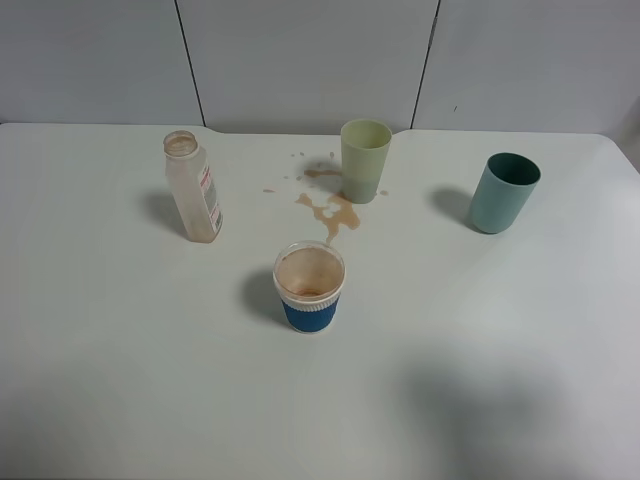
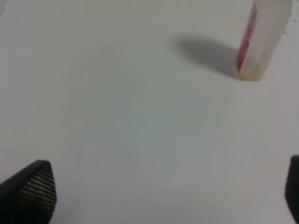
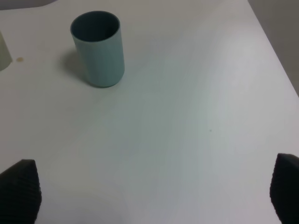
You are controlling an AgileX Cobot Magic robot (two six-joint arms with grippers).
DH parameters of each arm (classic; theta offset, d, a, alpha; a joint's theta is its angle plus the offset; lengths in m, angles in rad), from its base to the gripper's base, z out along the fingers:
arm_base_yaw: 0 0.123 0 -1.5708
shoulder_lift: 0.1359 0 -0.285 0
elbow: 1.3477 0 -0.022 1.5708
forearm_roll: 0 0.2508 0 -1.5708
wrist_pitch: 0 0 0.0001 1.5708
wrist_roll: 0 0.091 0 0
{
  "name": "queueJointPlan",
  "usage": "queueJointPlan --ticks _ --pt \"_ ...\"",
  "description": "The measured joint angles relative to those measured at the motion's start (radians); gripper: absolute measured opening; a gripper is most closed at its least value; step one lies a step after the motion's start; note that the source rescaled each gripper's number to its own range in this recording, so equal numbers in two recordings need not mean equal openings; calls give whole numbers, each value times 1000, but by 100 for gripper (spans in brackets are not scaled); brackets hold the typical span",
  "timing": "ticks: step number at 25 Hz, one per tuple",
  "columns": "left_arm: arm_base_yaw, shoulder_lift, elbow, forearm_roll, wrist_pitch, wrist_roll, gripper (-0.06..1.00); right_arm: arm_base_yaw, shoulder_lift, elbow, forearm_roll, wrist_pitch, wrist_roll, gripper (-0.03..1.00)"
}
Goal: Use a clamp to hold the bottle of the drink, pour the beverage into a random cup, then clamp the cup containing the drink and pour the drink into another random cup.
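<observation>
A clear, uncapped drink bottle with a red-and-white label stands upright at the left of the white table; it also shows in the left wrist view. A blue-sleeved cup with brown residue inside stands at the centre front. A pale green cup stands behind it. A teal cup stands at the right and shows in the right wrist view. My left gripper is open and empty, well short of the bottle. My right gripper is open and empty, short of the teal cup.
Brown drink is spilled in a puddle with small splashes beside the green cup. The table's right edge shows in the right wrist view. Neither arm shows in the high view.
</observation>
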Motion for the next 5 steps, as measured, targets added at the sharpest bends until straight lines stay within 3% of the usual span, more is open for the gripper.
queueJointPlan --ticks 5 --pt "0 0 0 0 0 0 100 0 0 0 0 0 0 94"
